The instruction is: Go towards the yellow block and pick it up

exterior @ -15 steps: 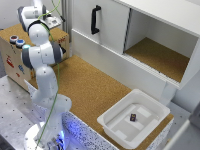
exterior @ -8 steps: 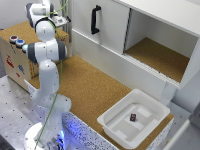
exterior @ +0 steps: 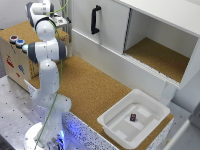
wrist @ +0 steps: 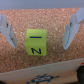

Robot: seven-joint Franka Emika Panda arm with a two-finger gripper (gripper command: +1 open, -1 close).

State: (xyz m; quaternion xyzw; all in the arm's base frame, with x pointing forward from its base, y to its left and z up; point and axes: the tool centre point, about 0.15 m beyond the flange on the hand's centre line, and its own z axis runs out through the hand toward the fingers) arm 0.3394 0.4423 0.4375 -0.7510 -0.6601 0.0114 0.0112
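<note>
In the wrist view the yellow block [wrist: 37, 42], a small bright yellow cube with a dark mark on its face, rests on the cork surface. My gripper [wrist: 39, 44] is open, with one finger on each side of the block and a gap between each finger and it. In the exterior view the gripper [exterior: 62, 22] is far back at the exterior view's left, beside the cabinet; the block itself is hidden there behind the arm.
A wooden box [exterior: 12, 60] with round blue and red buttons [exterior: 16, 40] stands at the exterior view's left. The white cabinet has a black handle [exterior: 94, 20] and an open compartment [exterior: 160, 55]. A white tray [exterior: 118, 132] holds a tiny dark object [exterior: 133, 117].
The arm has shifted its gripper a little sideways and down, mostly in the first half second; since then it has hardly moved.
</note>
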